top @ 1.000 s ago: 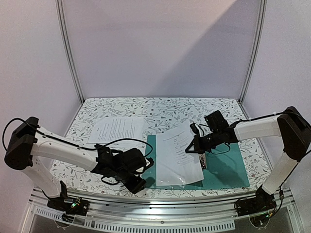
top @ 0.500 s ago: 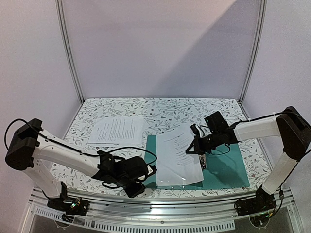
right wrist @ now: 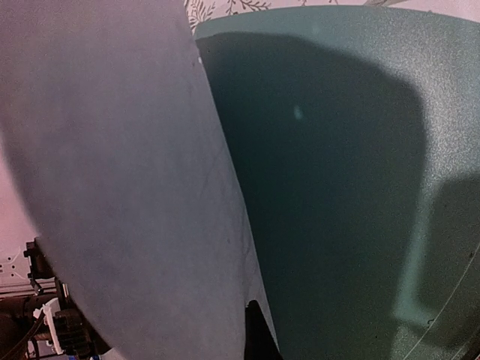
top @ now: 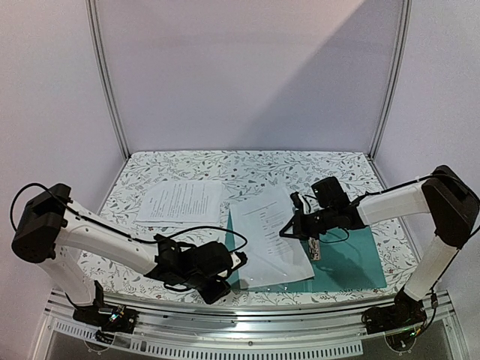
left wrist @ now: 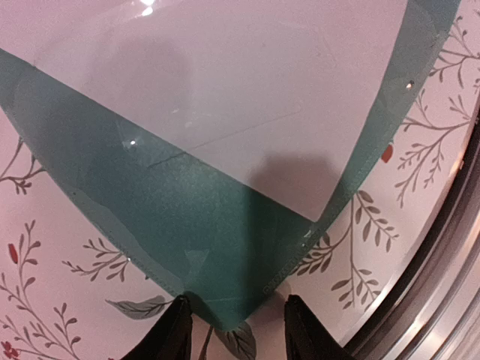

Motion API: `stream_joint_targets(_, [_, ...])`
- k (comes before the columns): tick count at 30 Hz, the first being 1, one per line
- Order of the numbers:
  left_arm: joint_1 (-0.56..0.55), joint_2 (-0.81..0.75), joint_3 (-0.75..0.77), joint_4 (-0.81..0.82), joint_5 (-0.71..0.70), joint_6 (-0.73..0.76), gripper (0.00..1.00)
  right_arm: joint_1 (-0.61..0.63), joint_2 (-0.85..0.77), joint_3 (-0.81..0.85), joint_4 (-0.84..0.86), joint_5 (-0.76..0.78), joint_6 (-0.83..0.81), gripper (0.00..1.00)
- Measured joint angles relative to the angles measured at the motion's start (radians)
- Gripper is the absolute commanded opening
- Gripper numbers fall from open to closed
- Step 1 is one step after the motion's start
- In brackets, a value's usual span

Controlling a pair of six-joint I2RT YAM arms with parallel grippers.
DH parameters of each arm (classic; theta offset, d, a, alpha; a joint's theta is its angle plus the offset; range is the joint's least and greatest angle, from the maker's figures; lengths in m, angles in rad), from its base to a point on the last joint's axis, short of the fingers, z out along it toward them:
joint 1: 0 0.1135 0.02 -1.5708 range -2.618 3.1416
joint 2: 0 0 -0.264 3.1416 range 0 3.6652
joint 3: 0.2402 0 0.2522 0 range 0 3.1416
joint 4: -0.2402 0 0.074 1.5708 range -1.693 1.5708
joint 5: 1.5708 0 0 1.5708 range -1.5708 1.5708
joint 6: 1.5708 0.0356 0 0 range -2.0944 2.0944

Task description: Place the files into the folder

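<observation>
The teal folder [top: 349, 262] lies open at the front right of the table, its silver clip [top: 315, 251] along the spine. One white printed file sheet [top: 266, 232] rests across the folder's left half. Its right edge is raised by my right gripper [top: 291, 227], which is shut on it. The right wrist view shows the sheet's underside [right wrist: 120, 187] above the folder [right wrist: 337, 187] and one dark fingertip [right wrist: 259, 337]. A second file sheet [top: 181, 201] lies flat at the left. My left gripper [left wrist: 236, 330] is open, with the folder's near left corner [left wrist: 225, 277] between its fingers.
A floral cloth [top: 247, 169] covers the table. The metal front rail [top: 262, 307] runs just in front of the left gripper. White booth walls with upright metal posts [top: 105, 82] close in the back and sides.
My right gripper has moved left with the sheet's edge, so the sheet has slid left and bowed up. My left gripper has crept right, up to the folder's near corner.
</observation>
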Motion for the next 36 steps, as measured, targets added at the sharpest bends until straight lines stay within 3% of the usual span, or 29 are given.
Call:
stream_joint_targets(13, [0.0,-0.008,-0.018,0.034,-0.003,-0.028,0.43,0.009,0.003,-0.082,0.114,0.058,0.13,0.0])
stream_joint_targets(36, [0.0,-0.013,-0.029,0.053,-0.005,-0.047,0.44,0.084,0.076,0.029,0.039,0.042,0.077,0.0])
